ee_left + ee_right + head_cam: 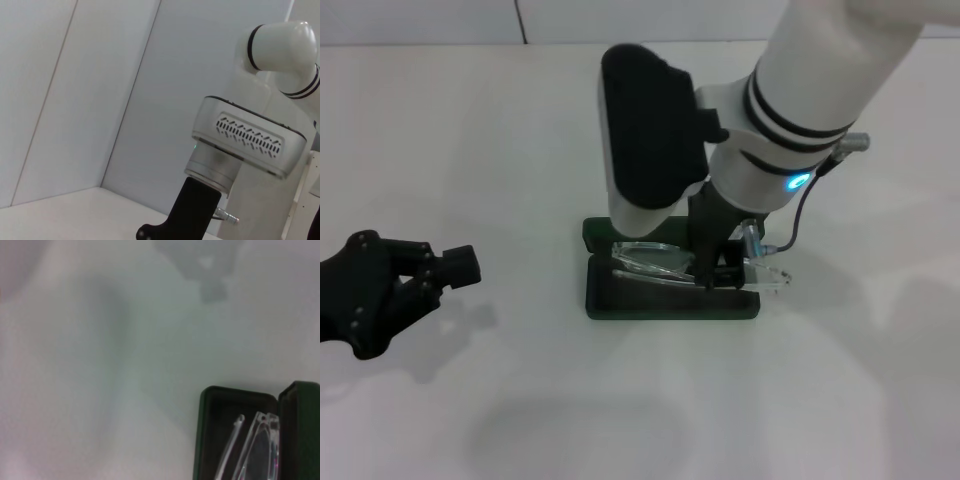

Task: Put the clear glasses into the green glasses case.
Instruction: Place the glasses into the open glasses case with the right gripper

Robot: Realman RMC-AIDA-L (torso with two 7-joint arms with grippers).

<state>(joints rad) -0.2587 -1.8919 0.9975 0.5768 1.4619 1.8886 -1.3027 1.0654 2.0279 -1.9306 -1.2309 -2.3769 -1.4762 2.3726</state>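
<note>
The green glasses case (pixel 670 308) lies open at the table's middle, its lid (pixel 595 232) raised at the far side. The clear glasses (pixel 650 255) are held over its dark lining, and one end (pixel 772 276) sticks out past the case's right edge. My right gripper (pixel 705 272) points down just above the case, its dark fingers close together on the glasses' middle. The right wrist view shows the case (pixel 202 440) with the glasses (pixel 255 440) held over it, and none of my fingers. My left gripper (pixel 450 270) hangs raised above the table at the left, well away from the case.
White tabletop (pixel 520 150) surrounds the case, with a wall edge at the back. My right arm's white forearm (pixel 800 90) and black wrist cover (pixel 645 120) hang over the case's far side. The left wrist view shows that arm (pixel 240 145), walls and a strip of tabletop.
</note>
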